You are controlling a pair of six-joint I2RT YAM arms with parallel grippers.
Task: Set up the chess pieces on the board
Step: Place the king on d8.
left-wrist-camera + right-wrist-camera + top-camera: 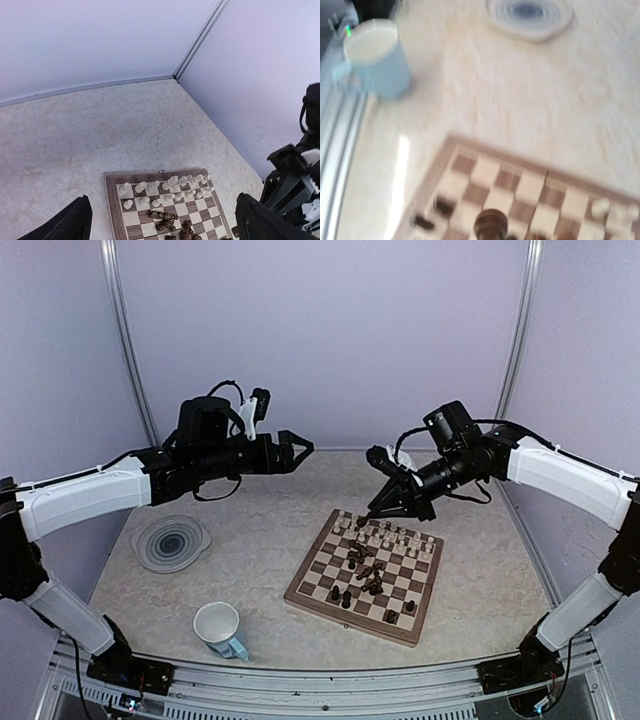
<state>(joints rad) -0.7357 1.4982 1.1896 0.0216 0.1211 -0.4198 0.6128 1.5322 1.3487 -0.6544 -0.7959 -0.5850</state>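
The board point(320, 565) lies on the right half of the surface point(260, 530), turned at a slant, one corner pointing away towards the far wall. The white pieces point(385, 535) stand in two rows along its far edge. The dark pieces point(365, 570) are bunched in the middle of the squares, several tipped on their sides, and a few more stand apart near the near edge.

The right fingers point(378, 508) reach down and leftward over the far left corner of the board. They are together. In the right wrist view a dark piece point(491, 224) shows large at the bottom middle, sharper than the smeared board point(485, 172) behind it, so it looks pinched at their tip. The fingers themselves fall outside that view.

The left fingers point(70, 222) are spread wide apart with nothing between them. They are held high over the far middle of the surface, left of the board and well apart from it, pointing right. From the left wrist view the board point(111, 210) lies below, its white rows point(165, 190) upright.

On the left of the surface sits a round grey plate point(170, 540) with a swirl pattern. Nearer the front edge stands a pale blue mug point(220, 630), left of the board
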